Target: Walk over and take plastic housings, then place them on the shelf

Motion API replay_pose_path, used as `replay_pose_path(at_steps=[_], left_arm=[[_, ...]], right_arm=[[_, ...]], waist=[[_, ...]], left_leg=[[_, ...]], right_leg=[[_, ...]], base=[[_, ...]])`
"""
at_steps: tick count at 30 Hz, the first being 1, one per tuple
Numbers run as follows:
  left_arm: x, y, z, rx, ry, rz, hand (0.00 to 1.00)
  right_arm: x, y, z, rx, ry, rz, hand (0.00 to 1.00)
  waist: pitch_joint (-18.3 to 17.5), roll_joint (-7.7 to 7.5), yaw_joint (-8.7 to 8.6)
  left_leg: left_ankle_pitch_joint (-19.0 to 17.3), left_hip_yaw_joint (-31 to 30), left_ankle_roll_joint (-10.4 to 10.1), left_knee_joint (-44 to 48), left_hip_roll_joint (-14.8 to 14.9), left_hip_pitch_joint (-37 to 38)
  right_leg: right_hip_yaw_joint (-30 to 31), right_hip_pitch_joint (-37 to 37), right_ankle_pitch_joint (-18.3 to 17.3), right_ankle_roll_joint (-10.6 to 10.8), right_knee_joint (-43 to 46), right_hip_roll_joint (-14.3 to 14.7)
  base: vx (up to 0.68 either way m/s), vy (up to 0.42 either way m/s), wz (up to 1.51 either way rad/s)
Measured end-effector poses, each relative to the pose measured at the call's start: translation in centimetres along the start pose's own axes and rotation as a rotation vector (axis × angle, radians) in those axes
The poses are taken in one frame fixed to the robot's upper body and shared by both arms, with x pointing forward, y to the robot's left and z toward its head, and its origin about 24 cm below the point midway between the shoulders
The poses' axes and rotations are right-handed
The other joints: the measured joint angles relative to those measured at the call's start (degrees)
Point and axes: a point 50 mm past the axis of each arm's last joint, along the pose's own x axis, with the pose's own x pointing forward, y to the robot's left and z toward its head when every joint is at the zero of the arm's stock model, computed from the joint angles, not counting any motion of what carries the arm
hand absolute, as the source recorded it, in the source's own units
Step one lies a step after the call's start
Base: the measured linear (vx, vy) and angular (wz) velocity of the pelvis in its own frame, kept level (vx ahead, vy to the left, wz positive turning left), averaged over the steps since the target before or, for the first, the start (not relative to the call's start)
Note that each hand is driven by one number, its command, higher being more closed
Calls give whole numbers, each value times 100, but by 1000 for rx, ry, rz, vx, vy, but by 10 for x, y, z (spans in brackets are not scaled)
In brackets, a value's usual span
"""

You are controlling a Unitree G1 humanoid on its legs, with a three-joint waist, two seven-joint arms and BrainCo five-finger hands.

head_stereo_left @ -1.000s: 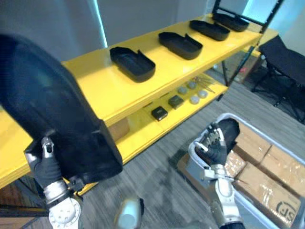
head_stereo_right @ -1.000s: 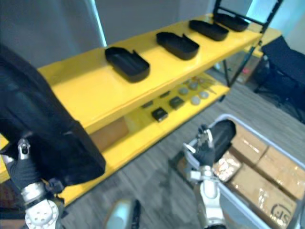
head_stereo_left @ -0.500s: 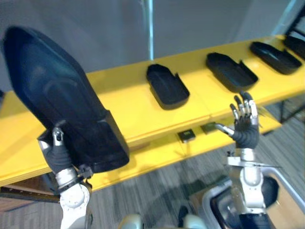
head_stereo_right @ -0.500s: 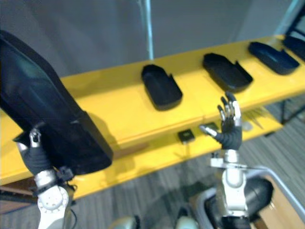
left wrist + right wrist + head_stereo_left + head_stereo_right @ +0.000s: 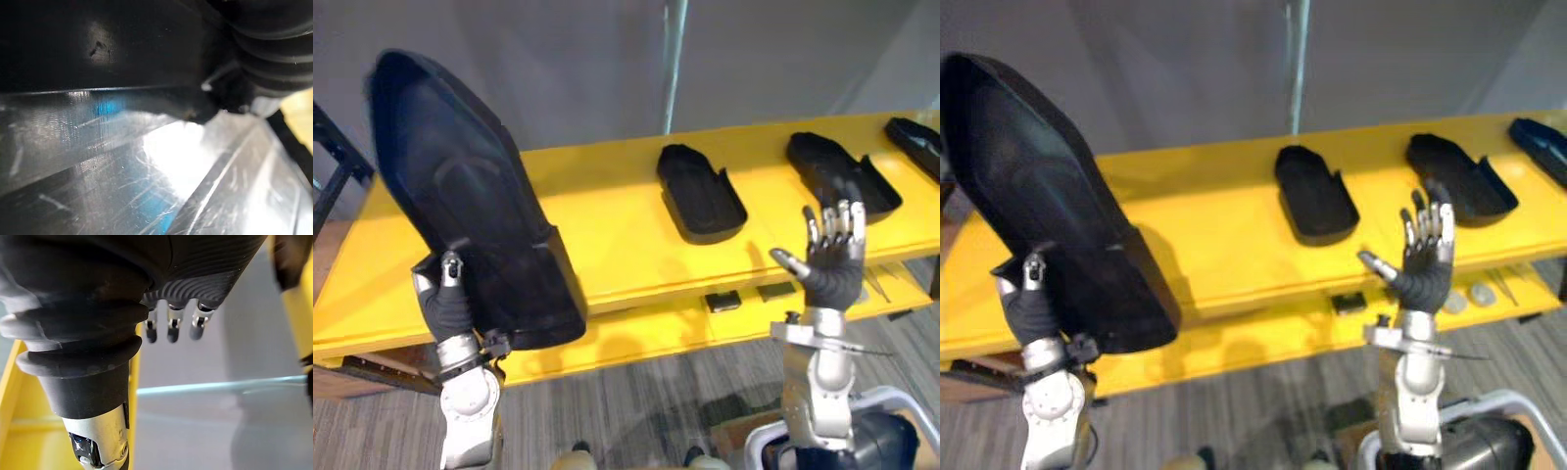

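The large black housing [image 5: 460,196] is gripped at its lower end by the left hand [image 5: 443,304], with a finger seen pressed over its edge. It is held upright above the front edge of the yellow shelf [image 5: 607,230], near the left end, and has not yet been set down. The right hand [image 5: 830,269] is raised with its fingers straight and spread, holding nothing, in front of the shelf's front edge toward the right. Three more housings [image 5: 701,193] are laid in a row on the shelf, from its middle to its right end, apart from one another. The fetching is judged done. What is left is for the held housing to be lowered onto the bare left part of the shelf and released.
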Motion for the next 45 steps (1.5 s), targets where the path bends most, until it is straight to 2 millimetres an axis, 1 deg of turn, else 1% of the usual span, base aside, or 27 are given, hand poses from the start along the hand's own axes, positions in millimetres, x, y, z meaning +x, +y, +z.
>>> replay_pose_path(at_steps=[2, 3, 4, 6, 7, 8, 9, 11, 12, 13, 15, 17, 21, 22, 24, 26, 27, 28, 30, 32, 33, 35, 36, 38, 41, 43, 45], left_arm=[[13, -4, -14, 33, 52, -49, 100], [19, -7, -18, 40, 72, -52, 100], [23, -8, -22, 39, 92, -53, 100], [36, -13, -38, 43, 176, -37, 100], [40, -15, -44, 50, 202, -29, 100], [49, -16, -54, 69, 255, -16, 100], [57, -14, -65, 80, 313, -1, 100], [67, -11, -77, 119, 376, 21, 100], [73, -9, -82, 121, 412, 43, 100], [76, -7, -84, 123, 428, 55, 100], [85, -5, -92, 117, 493, 102, 100], [90, -7, -96, 101, 539, 118, 100], [93, -8, -100, 88, 587, 146, 100], [91, -10, -102, 84, 605, 142, 100], [89, -12, -104, 95, 622, 132, 100], [90, -14, -104, 100, 632, 129, 100], [92, -16, -103, 100, 630, 124, 100], [101, -24, -96, 94, 613, 105, 100], [110, -28, -89, 86, 596, 100, 100], [116, -27, -86, 109, 606, 95, 100], [123, -26, -83, 119, 602, 91, 100], [133, -28, -75, 121, 592, 78, 100], [140, -27, -70, 123, 579, 69, 100], [147, -27, -64, 132, 565, 58, 100], [159, -35, -52, 123, 542, 43, 100], [170, -40, -40, 106, 522, 41, 100], [181, -46, -27, 86, 490, 41, 100]], right_arm=[[-3, -1, 0, 5, 10, 22, 0], [-4, -1, 0, 13, 15, 32, 0], [-5, -1, -1, 14, 22, 41, 0], [-4, -3, -1, 20, 37, 87, 0], [-3, -3, 0, 27, 34, 105, 0], [0, -4, 2, 36, 27, 142, 0], [5, -3, 5, 41, 11, 186, 0], [14, -1, 8, 63, -3, 253, 0], [19, 3, 9, 78, -5, 306, 0], [20, 5, 9, 88, -3, 335, 0], [24, 16, 8, 120, 20, 463, 0], [26, 25, 7, 148, 32, 539, 0], [32, 47, 6, 221, 38, 684, 0], [32, 58, 6, 246, 44, 743, 0], [29, 72, 4, 294, 58, 812, 0], [26, 90, 1, 331, 81, 890, 0], [25, 93, 1, 339, 83, 906, 0], [24, 102, 1, 354, 84, 936, 0], [25, 113, 1, 370, 82, 974, 0], [28, 123, 4, 385, 61, 1002, 0], [32, 128, 8, 395, 36, 1004, 0], [37, 134, 12, 405, 11, 1001, 0], [37, 140, 13, 416, 3, 1003, 0], [37, 145, 14, 419, 2, 1004, 0], [37, 148, 15, 418, 1, 998, 0], [39, 150, 16, 425, -4, 983, 0], [39, 151, 16, 434, -2, 974, 0]], waist=[[-61, 85, -115], [-65, 111, -176], [-75, 134, -190], [-79, 200, -313], [-65, 223, -339], [-45, 260, -368], [-22, 301, -436], [19, 373, -540], [45, 420, -618], [57, 441, -653], [103, 525, -667], [138, 591, -691], [153, 618, -730], [158, 624, -742], [181, 651, -724], [212, 695, -676], [218, 707, -654], [302, 715, -647], [444, 689, -582], [552, 665, -503], [709, 639, -497], [849, 593, -477], [882, 564, -469], [998, 545, -474], [1066, 533, -478], [1191, 512, -513], [1363, 488, -604]], left_leg=[[-1, 152, 1, -21, 8, 24], [-1, 219, 1, -27, 7, 25], [-1, 268, 2, -27, 10, 25], [1, 396, 6, -9, 15, 15], [2, 406, 8, 0, 14, 13], [5, 442, 13, 6, 12, 22], [10, 446, 20, 9, 10, 14], [24, 448, 41, 5, 2, 27], [44, 447, 72, 5, -9, 26], [57, 444, 91, 0, -17, 24], [148, 424, 214, 2, -61, 20], [196, 415, 272, 2, -80, 19], [347, 381, 276, -1, -111, -103], [416, 331, 299, -1, -142, -177], [451, 251, 267, 1, -157, -180], [456, 211, 271, 7, -181, -215], [458, 160, 272, 22, -190, -265], [505, -46, 282, 21, -232, -383], [522, -83, 268, 11, -255, -486], [518, -108, 266, -1, -283, -588], [514, -162, 264, -15, -291, -592], [506, -224, 253, -33, -337, -672], [509, -230, 254, -15, -372, -799], [514, -225, 258, 2, -393, -811], [539, -212, 262, 20, -418, -933], [566, -210, 266, 18, -426, -984], [568, -188, 262, 8, -427, -990]], right_leg=[[150, -83, 45, 10, -42, 17], [236, -110, 58, 14, -35, 23], [270, -151, 73, 6, -29, 25], [439, -297, 86, 4, 51, 30], [466, -320, 84, 1, 77, 29], [558, -398, 80, -4, 131, 29], [630, -476, 76, -9, 190, 31], [727, -551, 72, -13, 251, 31], [774, -595, 68, -18, 294, 25], [786, -608, 68, -18, 298, 20], [890, -705, 61, -25, 387, -23], [893, -718, 54, -33, 411, -41], [895, -865, 6, -102, 491, -81], [877, -915, 11, -96, 505, -114], [858, -914, 9, -99, 543, -135], [821, -951, -1, -103, 611, -196], [791, -980, -1, -103, 635, -203], [614, -1011, -21, -85, 708, -248], [533, -1141, -66, -83, 837, -317], [529, -1290, -69, -72, 939, -371], [510, -1311, -63, -66, 1018, -391], [481, -1390, -48, -50, 1092, -443], [479, -1509, -8, -1, 1124, -489], [497, -1516, 17, 17, 1164, -514], [533, -1681, 36, 45, 1247, -539], [549, -1781, 36, 42, 1346, -552], [584, -1846, 19, 19, 1417, -547]], base=[[-45, 0, -36], [-30, 11, -28], [-9, 12, -32], [-20, 8, -33], [-26, 8, -26], [-20, 3, -29], [-28, -2, -29], [-38, -7, -23], [-33, -4, -18], [-41, -8, -16], [-47, -15, -20], [-52, -19, -7], [-66, -18, 4], [-77, -11, 10], [-54, -2, 9], [-57, 35, 10], [-96, 16, 43], [-71, -5, 50], [-141, 21, 41], [-138, 44, 15], [-107, 27, 14], [-121, 31, 18], [-103, 47, 15], [-28, 17, 3], [0, 0, 0], [0, 0, 0], [3, -16, -5]])
